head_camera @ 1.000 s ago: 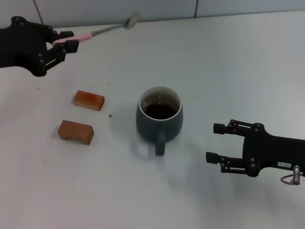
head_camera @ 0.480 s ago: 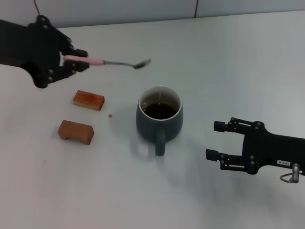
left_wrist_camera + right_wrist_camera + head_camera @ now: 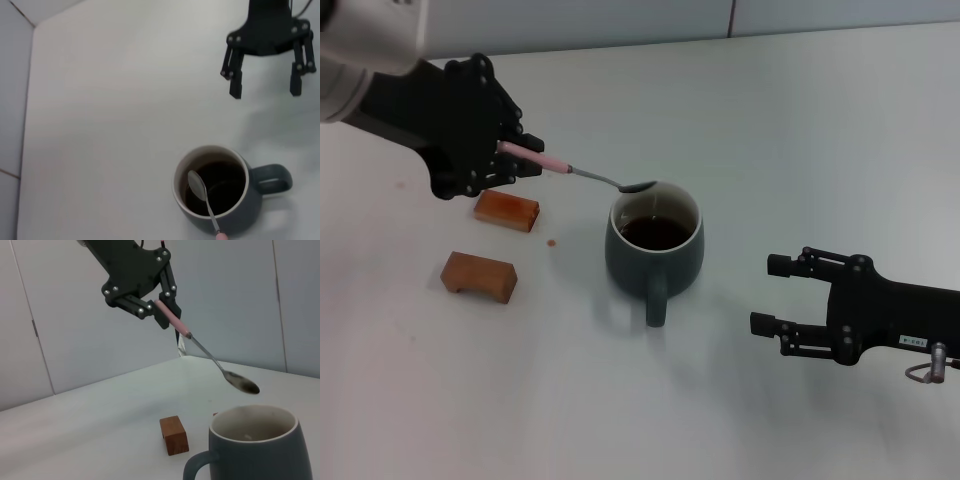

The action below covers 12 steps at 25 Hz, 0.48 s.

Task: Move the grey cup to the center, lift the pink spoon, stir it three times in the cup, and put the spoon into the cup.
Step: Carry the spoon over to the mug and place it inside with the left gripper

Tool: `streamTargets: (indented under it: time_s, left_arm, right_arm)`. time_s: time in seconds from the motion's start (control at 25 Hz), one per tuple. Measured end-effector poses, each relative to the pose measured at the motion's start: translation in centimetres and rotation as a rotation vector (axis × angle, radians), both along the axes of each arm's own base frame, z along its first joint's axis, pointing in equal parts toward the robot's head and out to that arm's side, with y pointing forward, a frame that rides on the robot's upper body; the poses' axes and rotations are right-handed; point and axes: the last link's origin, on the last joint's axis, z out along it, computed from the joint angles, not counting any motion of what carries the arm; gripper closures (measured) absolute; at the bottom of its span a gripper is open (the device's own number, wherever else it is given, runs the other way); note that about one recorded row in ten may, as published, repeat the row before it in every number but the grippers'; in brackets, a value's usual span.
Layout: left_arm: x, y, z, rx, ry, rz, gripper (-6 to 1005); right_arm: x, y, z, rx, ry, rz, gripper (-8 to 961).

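Note:
The grey cup [image 3: 654, 246] stands mid-table with dark liquid inside, handle toward me. It also shows in the left wrist view [image 3: 218, 187] and the right wrist view [image 3: 255, 445]. My left gripper [image 3: 520, 158] is shut on the pink handle of the pink spoon [image 3: 588, 173]. It holds the spoon tilted down, its silver bowl just above the cup's left rim. The spoon also shows in the left wrist view [image 3: 201, 194] and the right wrist view [image 3: 210, 358]. My right gripper [image 3: 776, 296] is open and empty, low to the right of the cup.
Two brown wooden blocks lie left of the cup, one nearer the spoon [image 3: 506, 210] and one closer to me [image 3: 479, 276]. A small brown spot [image 3: 551, 242] marks the table between them and the cup. A wall runs along the table's far edge.
My left gripper has moved right and down toward the cup, swinging the spoon's bowl from high at the back to just above the cup's rim. The right arm has not moved.

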Motion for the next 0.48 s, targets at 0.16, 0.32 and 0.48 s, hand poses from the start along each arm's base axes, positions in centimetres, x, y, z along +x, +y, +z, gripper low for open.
streamTargets:
  time_s: [0.16, 0.32, 0.48]
  left_arm:
    - [1.1, 0.4, -0.8, -0.009, 0.078, -0.039, 867]
    - [1.3, 0.3, -1.7, -0.027, 0.144, -0.063, 867]
    - [2.1, 0.3, -2.4, -0.034, 0.180, -0.088, 867]
  right_arm:
    - [0.0, 0.0, -0.1, -0.003, 0.001, 0.000, 166]
    - [0.0, 0.0, -0.1, -0.005, 0.001, -0.001, 165]
    - [0.0, 0.0, -0.1, -0.005, 0.001, -0.001, 165]
